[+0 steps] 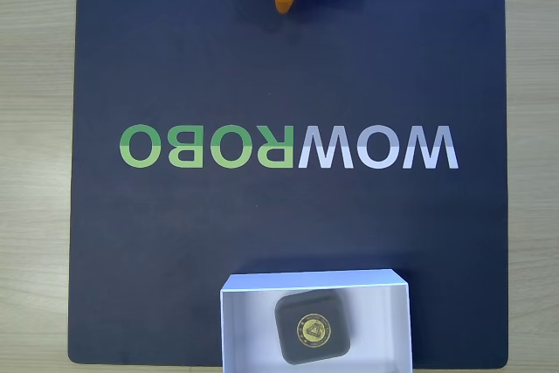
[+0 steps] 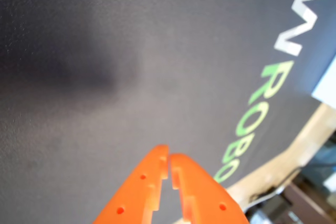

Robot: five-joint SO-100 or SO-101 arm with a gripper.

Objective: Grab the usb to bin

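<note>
Fixed view: task is looking done. The small dark grey square usb block with rounded corners and a round gold triangle emblem is lying flat inside the white shallow rectangular thin-walled bin, roughly centred, emblem facing up, nothing else in there with it. Bin is sitting at the bottom edge of the dark navy mat with upside-down white-and-green "WOWROBO" lettering, which is lying on a light wood-grain table. The orange plastic two-finger gripper is poking in at the top edge, well apart from bin and usb, carrying nothing. Wrist view: gripper is pointing at bare mat, fingertips touching at the tip, so the pincer is clenched on nothing. Mat lettering is running down the right side; a corner of the white bin is showing at the right edge. Judgement: placement is finished, nothing left beyond parking the arm.
</note>
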